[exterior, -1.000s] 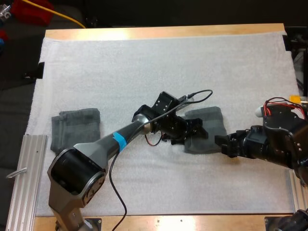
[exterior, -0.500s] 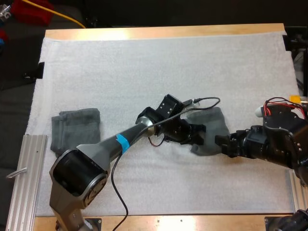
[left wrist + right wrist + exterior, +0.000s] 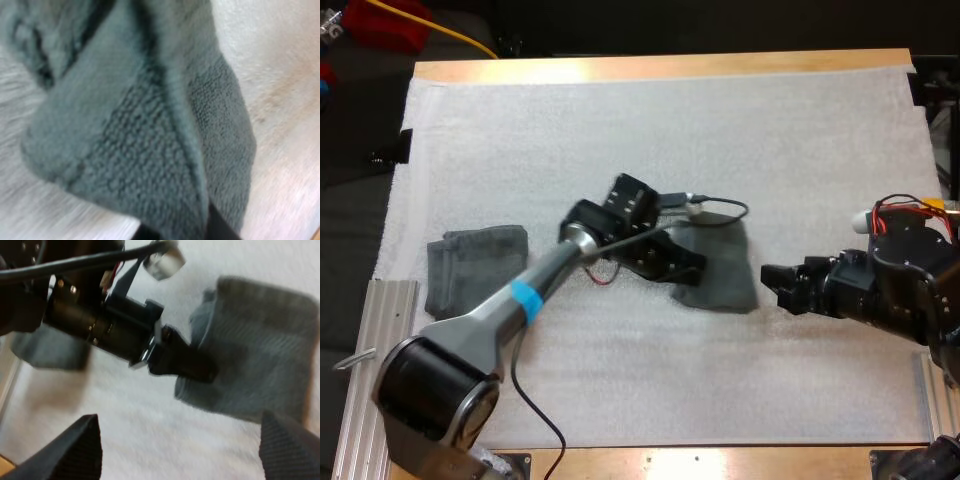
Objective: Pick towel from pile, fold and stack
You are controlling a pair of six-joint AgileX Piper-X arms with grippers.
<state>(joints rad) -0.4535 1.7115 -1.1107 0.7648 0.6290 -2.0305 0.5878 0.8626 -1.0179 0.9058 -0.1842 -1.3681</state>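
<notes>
A dark grey-green towel (image 3: 722,272) hangs partly folded over the white mat (image 3: 650,130), just right of centre. My left gripper (image 3: 686,266) is shut on the towel's left edge; its dark fingertips pinch the cloth (image 3: 150,125) close up. My right gripper (image 3: 773,284) stands open a little to the right of the towel, apart from it. From there the towel (image 3: 260,370) hangs ahead with the left gripper (image 3: 192,367) clamped on its near-left edge, and my right gripper (image 3: 180,450) has its wide-apart fingers (image 3: 85,445) over bare mat. A folded towel (image 3: 478,265) rests at the mat's left.
A ribbed metal rail (image 3: 380,370) runs along the table's lower left edge. The wooden table edge (image 3: 660,66) borders the mat at the far side. Bare mat stretches in front of and behind the towel.
My left gripper shut on the towel and pulled it leftward, away from the right gripper. The right gripper stayed open and now stands clear of the cloth.
</notes>
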